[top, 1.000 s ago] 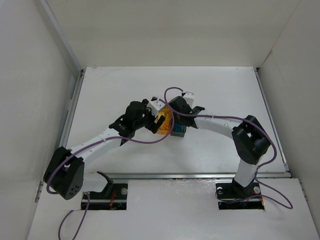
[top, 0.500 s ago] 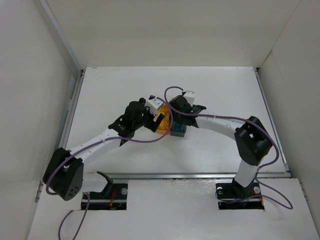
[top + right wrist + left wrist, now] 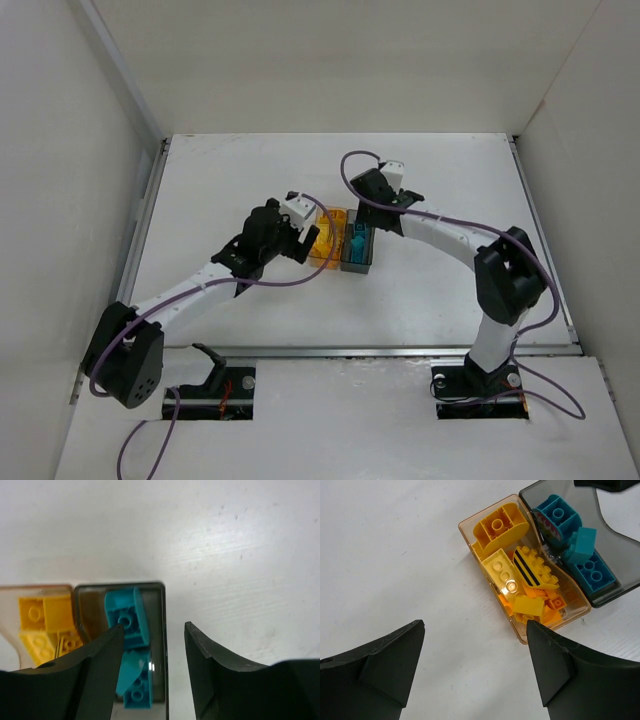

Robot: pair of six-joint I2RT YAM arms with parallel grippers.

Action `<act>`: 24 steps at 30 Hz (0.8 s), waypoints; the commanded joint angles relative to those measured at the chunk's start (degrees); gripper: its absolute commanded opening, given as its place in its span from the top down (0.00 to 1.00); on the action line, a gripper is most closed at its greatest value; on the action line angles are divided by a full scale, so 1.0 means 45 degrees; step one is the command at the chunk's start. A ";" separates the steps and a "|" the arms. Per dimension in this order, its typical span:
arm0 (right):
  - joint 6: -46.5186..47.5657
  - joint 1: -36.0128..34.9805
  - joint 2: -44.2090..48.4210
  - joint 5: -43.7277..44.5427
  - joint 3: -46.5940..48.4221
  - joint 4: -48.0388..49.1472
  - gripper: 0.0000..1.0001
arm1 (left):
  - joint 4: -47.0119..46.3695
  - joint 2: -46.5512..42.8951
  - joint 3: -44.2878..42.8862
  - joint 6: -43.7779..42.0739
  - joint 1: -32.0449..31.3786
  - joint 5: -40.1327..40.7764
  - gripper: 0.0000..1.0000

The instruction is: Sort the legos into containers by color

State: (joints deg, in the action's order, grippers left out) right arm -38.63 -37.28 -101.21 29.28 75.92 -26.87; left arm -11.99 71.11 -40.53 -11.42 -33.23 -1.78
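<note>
The amber-tan bin (image 3: pixel 328 247) and the grey bin (image 3: pixel 357 266) stand side by side, touching, mid-table. In the left wrist view the amber bin (image 3: pixel 485 575) holds yellow and orange legos, among them a black-striped yellow brick (image 3: pixel 532 567). The grey bin (image 3: pixel 615 550) holds teal bricks (image 3: pixel 590 570). My left gripper (image 3: pixel 475 630) is open and empty over bare table, just left of the amber bin. My right gripper (image 3: pixel 152 627) is open and empty above the grey bin's (image 3: pixel 164 630) far right rim, over the teal bricks (image 3: pixel 127 612). I see no loose legos on the table.
White walls enclose the table on the left, back and right. A metal rail (image 3: pixel 360 351) runs along the near edge. Purple cables loop over both arms near the bins.
My right gripper has drawn back from over the bins toward the far side, uncovering them. My left gripper has shifted slightly left and away from the amber bin.
</note>
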 commanded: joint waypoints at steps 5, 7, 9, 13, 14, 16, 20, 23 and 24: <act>0.1434 0.0217 -0.1396 0.1287 0.1469 -0.0534 0.45 | -0.0715 -0.0510 0.0510 0.0175 0.0022 0.0513 0.20; 0.1689 0.0217 -0.1707 0.1170 0.1469 -0.0084 0.47 | -0.0715 -0.0510 0.0511 0.0175 0.0022 0.0513 0.20; 0.1690 0.0217 -0.1902 0.1286 0.1586 -0.0083 0.52 | -0.0715 -0.0510 0.0511 0.0175 0.0022 0.0513 0.20; 0.1845 0.0217 -0.2314 0.1404 0.2034 -0.0083 0.70 | -0.0715 -0.0510 0.0511 0.0059 0.0022 0.0629 0.20; 0.2001 0.0217 -0.2449 0.1404 0.2035 0.0091 0.78 | -0.0715 -0.0510 0.0511 0.0057 0.0022 0.0630 0.20; 0.2003 0.0217 -0.2451 0.1539 0.2152 0.0093 0.85 | -0.0715 -0.0510 0.0511 -0.0078 0.0022 0.0630 0.20; 0.2003 0.0217 -0.2899 0.1541 0.2484 0.0093 0.90 | -0.0852 -0.0510 0.0629 -0.0079 0.0022 0.0630 0.20; 0.2003 0.0217 -0.3016 0.1657 0.2602 0.0093 0.90 | -0.0735 -0.0627 0.0629 -0.0079 0.0022 0.0630 0.20; 0.2003 0.0217 -0.3017 0.1658 0.2602 0.0093 0.93 | -0.0734 -0.0627 0.0629 -0.0079 0.0022 0.0630 0.20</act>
State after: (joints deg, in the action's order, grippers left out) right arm -30.26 -36.07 -114.06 34.39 85.36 -27.81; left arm -13.43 70.70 -38.20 -11.53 -33.21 0.54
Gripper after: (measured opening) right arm 0.090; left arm 0.801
